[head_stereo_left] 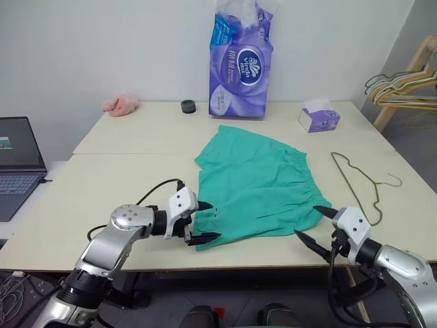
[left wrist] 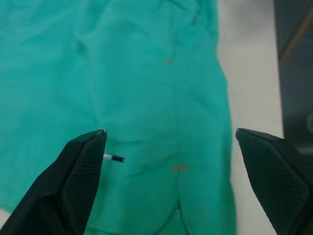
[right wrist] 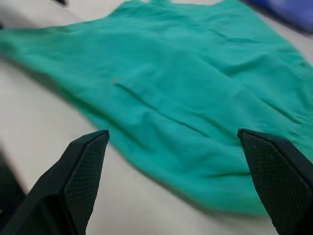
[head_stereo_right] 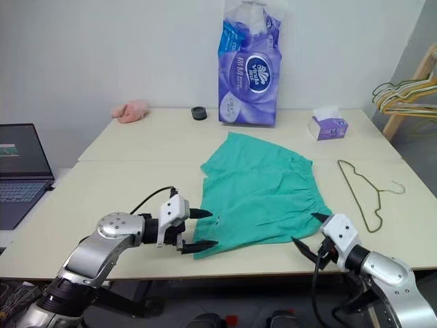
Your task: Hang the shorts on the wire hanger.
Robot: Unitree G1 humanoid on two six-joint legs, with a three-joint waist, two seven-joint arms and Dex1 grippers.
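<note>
Shorts (head_stereo_left: 256,184) lie flat and spread mostly on the near half of the tabletop (head_stereo_left: 123,178), roughly centre, gathered waistband toward the right edge, leg hems toward the near-left; nothing holds them. Wire hanger (head_stereo_left: 358,181) lies flat on the tabletop just right of the shorts, apart from them, hook pointing right. Left claw (head_stereo_left: 203,221) sits at the near-left corner of the shorts, pointing right across the cloth, jaws wide and empty; whether the lower finger touches the cloth, can't tell. Right claw (head_stereo_left: 313,228) is at the near-right corner by the waistband, jaws wide, empty, angled in toward the cloth. Tabletop is pale beige, two boards butted with a seam running across under the far part of the shorts. Back board: purple tissue multipack (head_stereo_left: 240,61) standing upright against the white wall (head_stereo_left: 102,48), purple tissue box (head_stereo_left: 319,116) to its right, small black round item (head_stereo_left: 188,106) to its left, pink fluffy cloth (head_stereo_left: 120,104) at the far-left corner. Open laptop (head_stereo_left: 17,164) on a separate surface left of the tabletop. Bunch of yellow and green hangers (head_stereo_left: 403,85) on a wooden rack at far right.
</note>
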